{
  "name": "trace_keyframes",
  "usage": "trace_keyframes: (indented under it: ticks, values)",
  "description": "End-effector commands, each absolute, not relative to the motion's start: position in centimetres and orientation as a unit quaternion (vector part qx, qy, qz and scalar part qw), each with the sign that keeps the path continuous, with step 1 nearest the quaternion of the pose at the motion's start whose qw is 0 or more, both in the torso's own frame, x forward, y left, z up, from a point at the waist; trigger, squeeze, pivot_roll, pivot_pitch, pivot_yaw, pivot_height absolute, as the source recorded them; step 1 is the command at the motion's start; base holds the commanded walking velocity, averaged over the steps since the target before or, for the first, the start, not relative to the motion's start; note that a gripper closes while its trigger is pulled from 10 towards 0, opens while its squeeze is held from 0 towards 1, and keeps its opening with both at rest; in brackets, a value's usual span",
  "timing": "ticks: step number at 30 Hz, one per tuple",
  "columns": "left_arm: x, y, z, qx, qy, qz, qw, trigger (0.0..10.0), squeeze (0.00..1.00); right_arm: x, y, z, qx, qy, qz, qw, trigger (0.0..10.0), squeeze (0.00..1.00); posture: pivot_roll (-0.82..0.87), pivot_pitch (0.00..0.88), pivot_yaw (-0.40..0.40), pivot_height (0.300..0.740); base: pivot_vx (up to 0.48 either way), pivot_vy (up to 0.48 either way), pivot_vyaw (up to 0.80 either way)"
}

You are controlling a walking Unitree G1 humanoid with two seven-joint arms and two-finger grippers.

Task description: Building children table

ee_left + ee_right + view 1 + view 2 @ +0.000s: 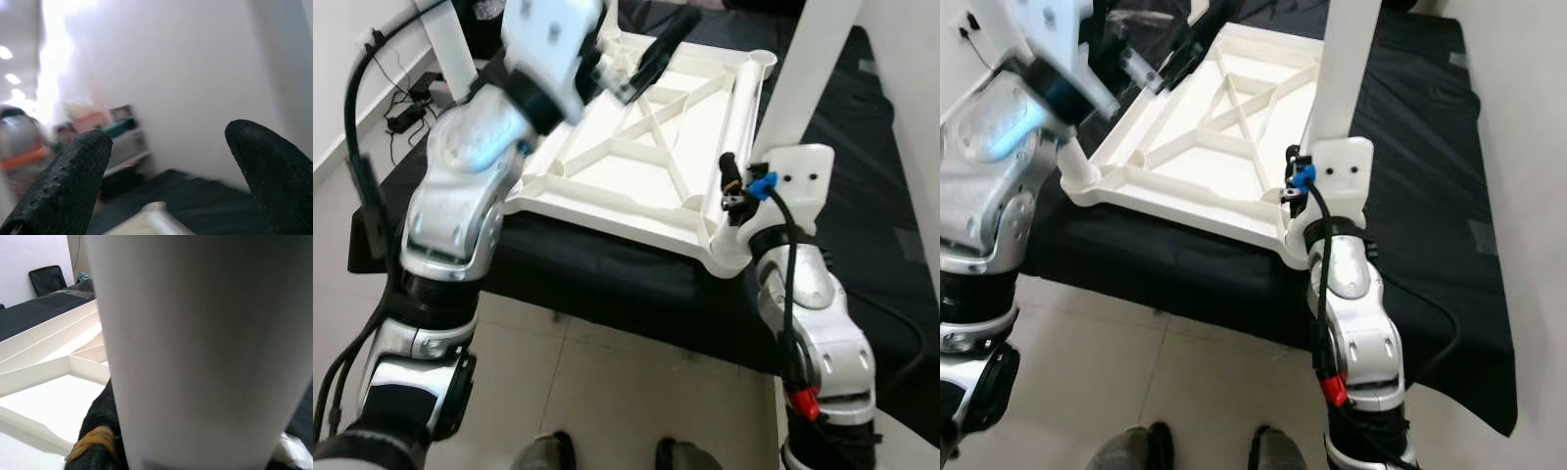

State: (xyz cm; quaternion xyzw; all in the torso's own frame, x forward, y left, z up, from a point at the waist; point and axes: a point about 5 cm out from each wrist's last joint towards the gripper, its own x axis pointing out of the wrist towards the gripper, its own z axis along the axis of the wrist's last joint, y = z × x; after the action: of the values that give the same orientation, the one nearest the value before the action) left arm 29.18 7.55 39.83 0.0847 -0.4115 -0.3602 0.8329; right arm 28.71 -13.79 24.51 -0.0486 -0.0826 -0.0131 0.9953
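A white children's table top [607, 211] lies upside down, ribs up, on a black-covered surface. At its near right corner a white table leg [813, 69] stands upright, and my right gripper [781, 147] is shut on it; the right wrist view has the leg [195, 333] pressed close against one black finger [98, 431]. My left gripper [641, 59] hovers open over the far left part of the top, its two black fingertips [274, 161] wide apart with nothing between them.
The black cloth [607, 284] hangs over the front edge above a tiled floor. Cables and a power adapter [406, 113] lie on the floor at the left. A white upright bar [450, 44] stands at the far left. A wall runs along the right.
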Motion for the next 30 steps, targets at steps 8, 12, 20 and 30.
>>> trace_keyframes:
  ticks: [8, 12, 20, 30]
  values:
    - [28.3, 4.7, 42.1, -0.044, -0.353, -0.566, 0.744, 10.0, 0.00, 28.9, -13.8, 20.7, -0.047, 0.026, -0.020, 0.998, 10.0, 0.00, -0.06, 0.228, -0.009, 0.740, 0.000, 0.000, 0.00]
    - [29.5, 4.3, 42.7, -0.065, -0.330, -0.587, 0.736, 10.0, 0.00, 28.8, -13.5, 20.7, -0.044, 0.027, -0.018, 0.999, 10.0, 0.00, -0.06, 0.230, -0.008, 0.740, 0.000, 0.000, 0.00]
    - [32.8, 3.4, 44.2, -0.086, -0.270, -0.588, 0.758, 10.0, 0.00, 28.7, -13.1, 20.9, -0.038, 0.025, -0.015, 0.999, 10.0, 0.00, -0.07, 0.234, -0.001, 0.740, 0.000, 0.000, 0.00]
    - [32.3, 2.3, 44.2, -0.085, -0.218, -0.663, 0.711, 9.7, 0.00, 28.7, -13.1, 21.1, -0.035, 0.023, -0.016, 0.999, 10.0, 0.00, -0.07, 0.235, 0.002, 0.740, 0.000, 0.000, 0.00]
